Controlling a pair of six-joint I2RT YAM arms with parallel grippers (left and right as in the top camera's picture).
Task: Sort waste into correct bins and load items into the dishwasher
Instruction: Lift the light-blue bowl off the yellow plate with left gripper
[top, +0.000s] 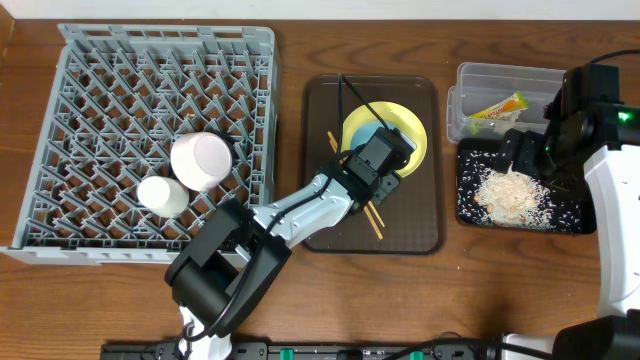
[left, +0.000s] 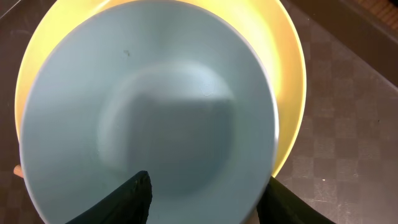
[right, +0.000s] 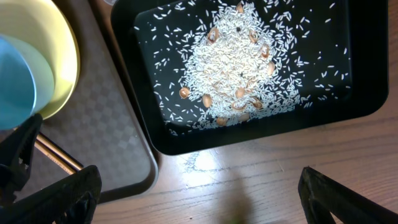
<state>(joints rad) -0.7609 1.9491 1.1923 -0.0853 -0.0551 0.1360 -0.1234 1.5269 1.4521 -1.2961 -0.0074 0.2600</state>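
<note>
The light blue bowl (left: 149, 106) sits on the yellow plate (left: 292, 74) on the brown tray. My left gripper (left: 208, 180) is open and straddles the bowl's near rim, one finger inside and one outside; it hovers over the plate (top: 412, 128) in the overhead view (top: 385, 152). Chopsticks (top: 375, 218) lie on the tray by the plate. The rice scraps (right: 230, 68) lie in the black tray (right: 367, 93). My right gripper (right: 199, 171) is open and empty over the wood beside that tray. The wrapper (top: 497, 107) lies in the clear tub (top: 505, 76).
The grey dish rack (top: 90, 120) at the left holds the pinkish-white bowl (top: 203, 160) and the white cup (top: 163, 195). The brown serving tray (top: 420, 225) lies in the middle. Stray rice grains lie in the black tray (top: 470, 200).
</note>
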